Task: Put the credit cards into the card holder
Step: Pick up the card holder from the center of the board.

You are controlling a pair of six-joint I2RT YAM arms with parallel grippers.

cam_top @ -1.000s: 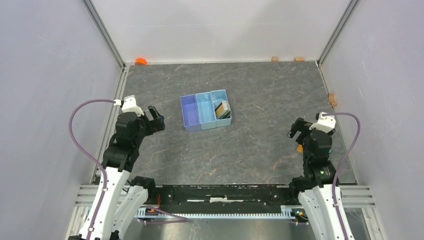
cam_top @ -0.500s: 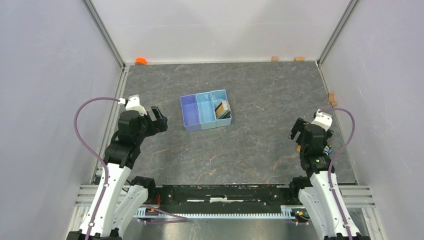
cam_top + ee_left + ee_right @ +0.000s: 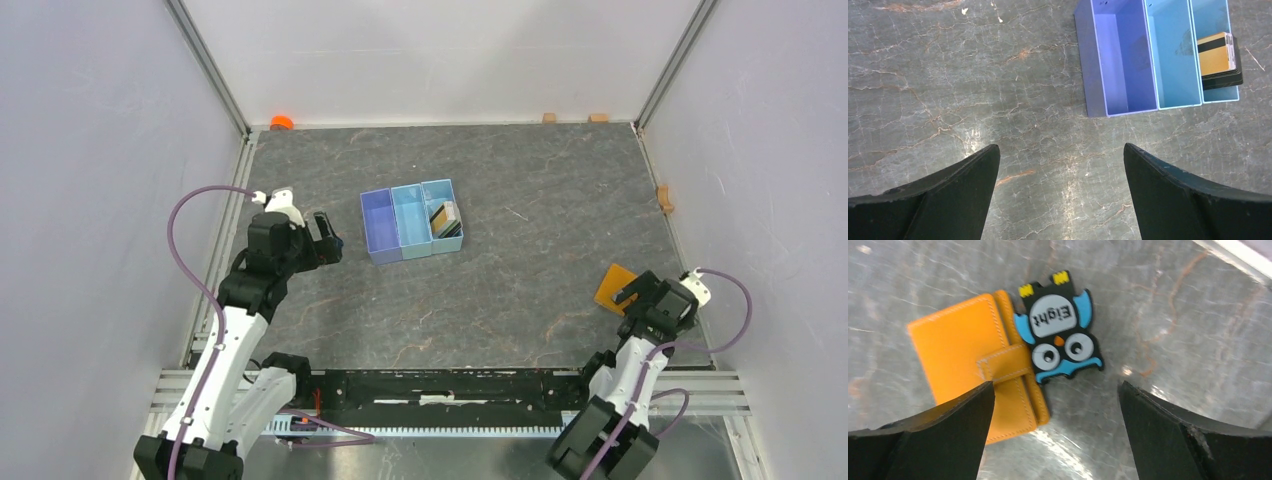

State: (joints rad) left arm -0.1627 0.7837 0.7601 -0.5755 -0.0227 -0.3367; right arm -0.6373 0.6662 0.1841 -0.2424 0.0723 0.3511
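Note:
The credit cards (image 3: 446, 218) lie stacked in the right compartment of a blue tray (image 3: 380, 226), a gold card (image 3: 1215, 54) on top of black ones. The card holder (image 3: 615, 286), an orange wallet shut by its clasp tab (image 3: 963, 347), lies flat near the right edge of the table. My right gripper (image 3: 634, 296) hovers open just over its near corner (image 3: 1055, 386), with nothing between the fingers. My left gripper (image 3: 326, 240) stands open to the left of the tray (image 3: 1120, 65), over bare table (image 3: 1060, 150).
A black-and-blue owl gadget (image 3: 1058, 335) lies touching the wallet's clasp side. An orange object (image 3: 282, 122) sits in the far left corner. Small wooden blocks (image 3: 549, 117) lie along the back wall, another (image 3: 664, 198) by the right wall. Walls enclose three sides.
My right arm swung back and down toward the near right, uncovering the wallet and ending just over it. My left gripper edged slightly right toward the tray. Both stayed open.

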